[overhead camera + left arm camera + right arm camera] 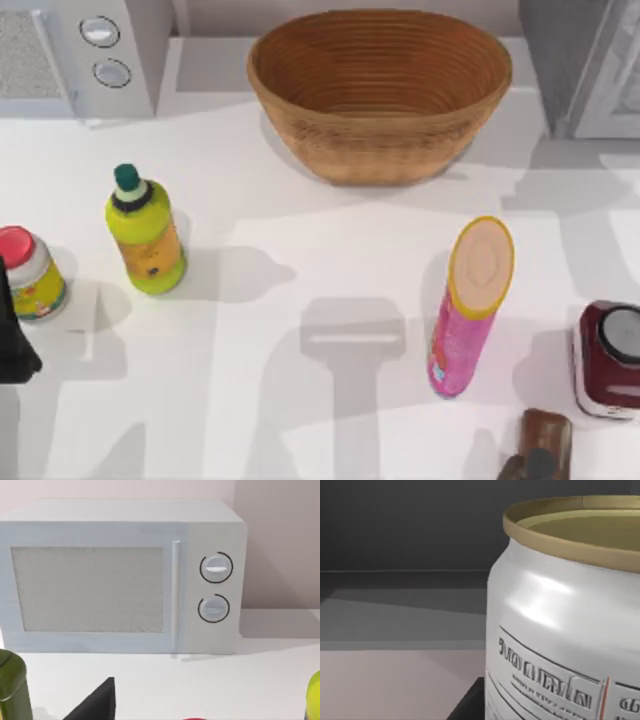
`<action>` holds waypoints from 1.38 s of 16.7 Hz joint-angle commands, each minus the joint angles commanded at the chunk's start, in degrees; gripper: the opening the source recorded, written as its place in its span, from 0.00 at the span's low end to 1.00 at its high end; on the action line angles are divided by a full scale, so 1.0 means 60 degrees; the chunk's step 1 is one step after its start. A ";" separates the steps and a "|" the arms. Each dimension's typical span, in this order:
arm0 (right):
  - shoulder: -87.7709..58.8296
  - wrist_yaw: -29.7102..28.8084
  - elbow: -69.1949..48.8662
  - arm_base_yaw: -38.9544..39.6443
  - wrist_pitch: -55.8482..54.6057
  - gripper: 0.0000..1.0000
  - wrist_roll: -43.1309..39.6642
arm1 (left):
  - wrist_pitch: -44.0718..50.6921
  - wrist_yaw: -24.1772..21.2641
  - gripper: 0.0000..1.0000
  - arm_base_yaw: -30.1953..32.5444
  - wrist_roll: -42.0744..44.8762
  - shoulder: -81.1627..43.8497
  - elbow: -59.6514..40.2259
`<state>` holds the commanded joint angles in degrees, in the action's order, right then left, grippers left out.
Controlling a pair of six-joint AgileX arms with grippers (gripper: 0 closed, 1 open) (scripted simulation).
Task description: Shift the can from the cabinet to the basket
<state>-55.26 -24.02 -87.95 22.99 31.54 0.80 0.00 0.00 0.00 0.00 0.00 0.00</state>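
Pickup is the step in hand, by my reading: the small silver metal drink can [560, 625] with its gold rim and printed label sits very close in front of my right wrist camera. Dark grey walls stand behind it, so I take it to be upright inside the large grey box-shaped cabinet [572, 60], which stands at the table's far right corner in the top view. A dark edge of the right gripper [469, 706] shows just beside the can's base. Whether that gripper has closed on the can or is merely next to it, I cannot tell.

The left gripper [12, 348] sits idle at the table's left edge, near a red-lidded jar [30, 272], and its camera faces the white microwave with two round knobs [125, 575]. I cannot tell its state either.

The large oval orange-brown wicker basket [380, 90] waits at the back centre, just left of the cabinet, with nothing in it, so the transfer has not been made.

Next, I judge, I need a confirmed firm grip on the can's body and a straight withdrawal out of the cabinet opening without clipping its frame. Then the arm swings left and goes over the basket rim before letting go. The tall pink tube with a yellow-rimmed lid [468, 305] stands nearer me, well apart from that path.
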 joint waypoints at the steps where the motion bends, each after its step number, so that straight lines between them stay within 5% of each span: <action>1: 0.0566 0.0248 0.1018 -0.0239 -0.0320 0.00 -0.0007 | 0.0000 0.0000 1.00 0.0000 0.0000 0.0000 0.0000; 12: 0.7393 0.3205 1.2517 -0.3068 -0.4206 0.00 -0.0106 | 0.0000 0.0000 1.00 0.0000 0.0000 0.0000 0.0000; 17: 0.9113 0.3959 1.4551 -0.3788 -0.5198 0.00 -0.0132 | 0.0000 0.0000 1.00 0.0000 0.0000 0.0000 0.0000; 23: 0.9139 0.3993 1.4716 -0.3802 -0.5230 0.00 -0.0117 | 0.0000 0.0000 1.00 0.0000 0.0000 0.0000 0.0000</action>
<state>-0.43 -0.06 0.34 0.17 0.16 0.10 0.00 0.00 0.00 0.00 0.00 0.00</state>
